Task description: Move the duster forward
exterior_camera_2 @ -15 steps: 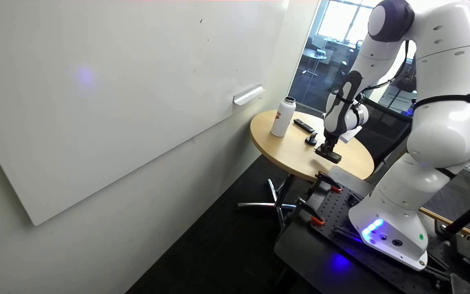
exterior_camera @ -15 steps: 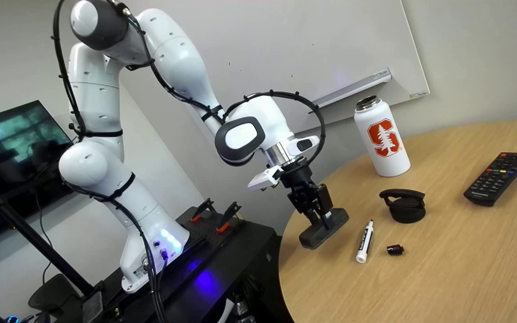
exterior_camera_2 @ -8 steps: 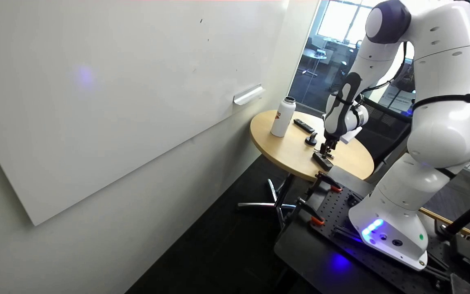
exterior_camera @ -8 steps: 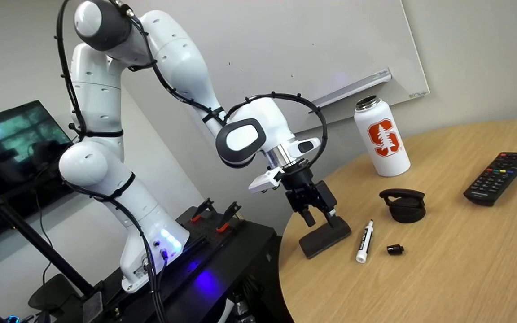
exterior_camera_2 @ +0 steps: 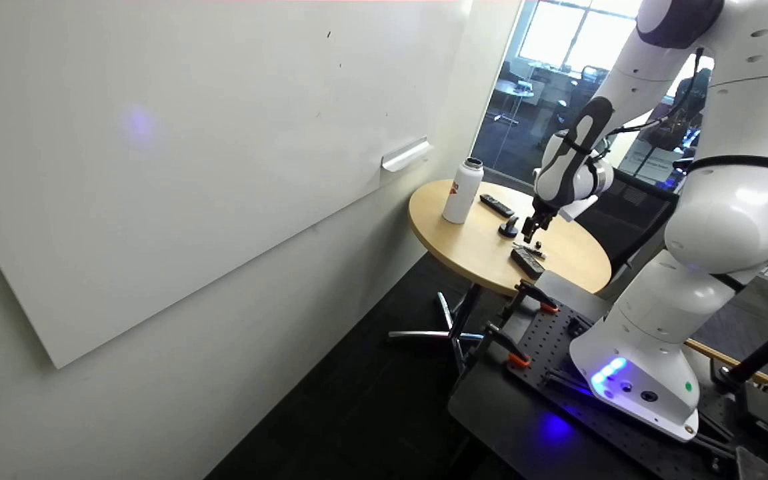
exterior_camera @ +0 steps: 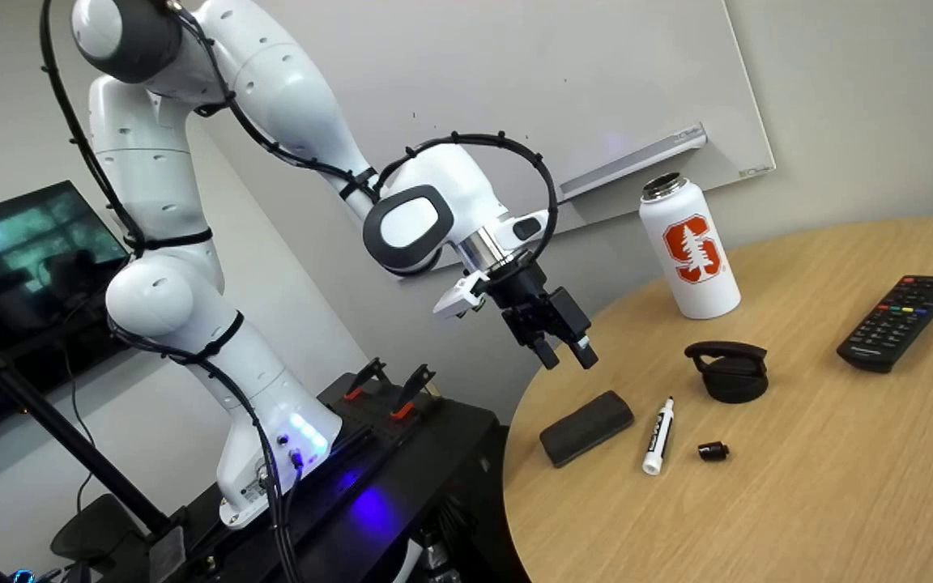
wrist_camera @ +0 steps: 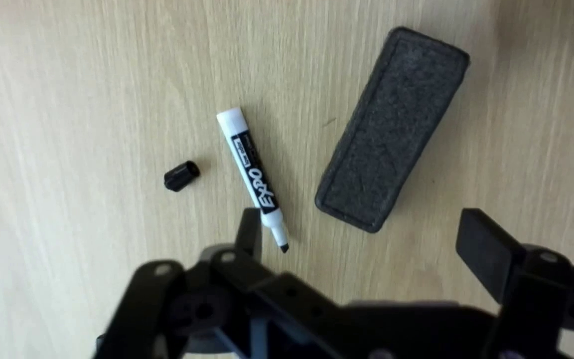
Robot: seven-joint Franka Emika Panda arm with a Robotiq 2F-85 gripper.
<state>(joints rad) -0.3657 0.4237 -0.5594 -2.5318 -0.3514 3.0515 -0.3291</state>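
Two fingers (wrist_camera: 486, 249) wide apart on the gripper (exterior_camera: 568, 355), hangs above the table (exterior_camera: 847, 478), clear of the duster (wrist_camera: 391, 132) lying beside the marker (wrist_camera: 253, 172).

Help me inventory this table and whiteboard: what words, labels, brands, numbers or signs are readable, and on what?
"EXPO" on the marker.
Perhaps "low odor" there; other print blurred.
"S", red with a white tree, on the bottle.
Too small to read: print on the remote, whiteboard tray and board-corner label.
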